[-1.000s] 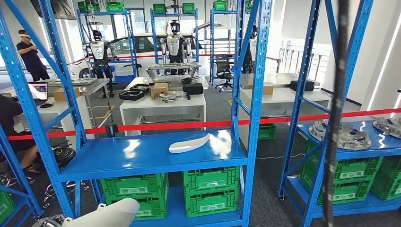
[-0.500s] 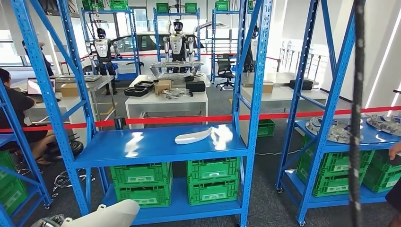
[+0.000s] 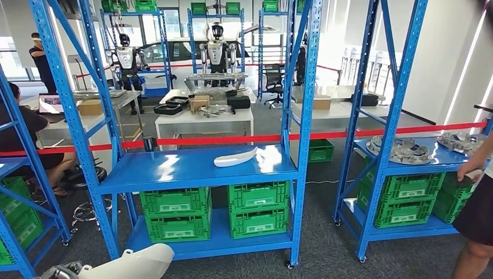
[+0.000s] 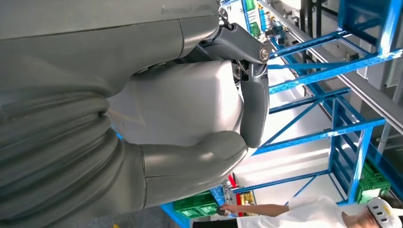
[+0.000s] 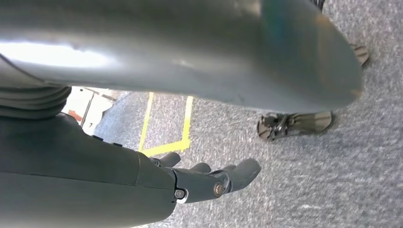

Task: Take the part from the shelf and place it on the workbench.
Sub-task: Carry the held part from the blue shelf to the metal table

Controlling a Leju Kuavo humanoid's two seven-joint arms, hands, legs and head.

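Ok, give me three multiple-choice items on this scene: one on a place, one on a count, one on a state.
1. The white part lies:
A. on the blue shelf
B. inside a crate
C. on the carpet

2. How many green crates sit in the rack directly under that shelf?
A. two
B. four
C. six

3. The right robot hand is:
A. gripping the white part
B. empty, above the grey floor
C. resting on a crate

Key:
1 A, the head view shows it flat on the shelf.
2 B, two stacks of two.
3 B, the right wrist view shows nothing in its fingers.
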